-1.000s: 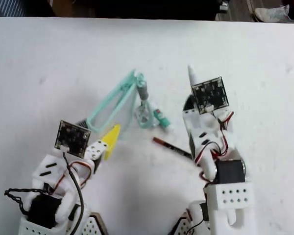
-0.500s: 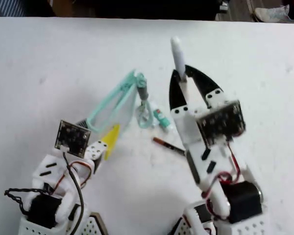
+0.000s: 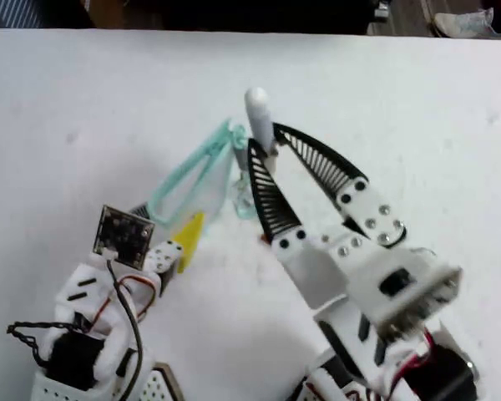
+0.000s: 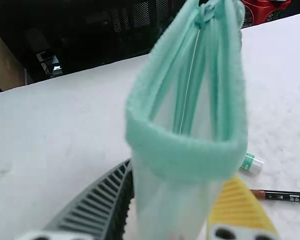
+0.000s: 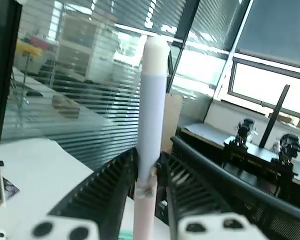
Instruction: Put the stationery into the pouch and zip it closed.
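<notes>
The right gripper is clamped on a white pen, its two black ribbed fingers pressed against the barrel from either side. The pen stands just above the middle of the high view, its rounded tip pointing toward the far edge of the table. The right wrist view shows the same grip: the gripper holds the pen low on its barrel, most of its length sticking out past the fingers.

Just left of the pen, the mint-green pouch lies left of centre with its mouth gaping. Its near end sits in the left gripper, toward the lower left of the frame. In the left wrist view the pouch is pinched between a grey finger and a yellow one of that gripper, the zip unfastened.

Beside the pouch on the table lie a dark pencil and a small green-and-white tube, possibly a glue stick.
</notes>
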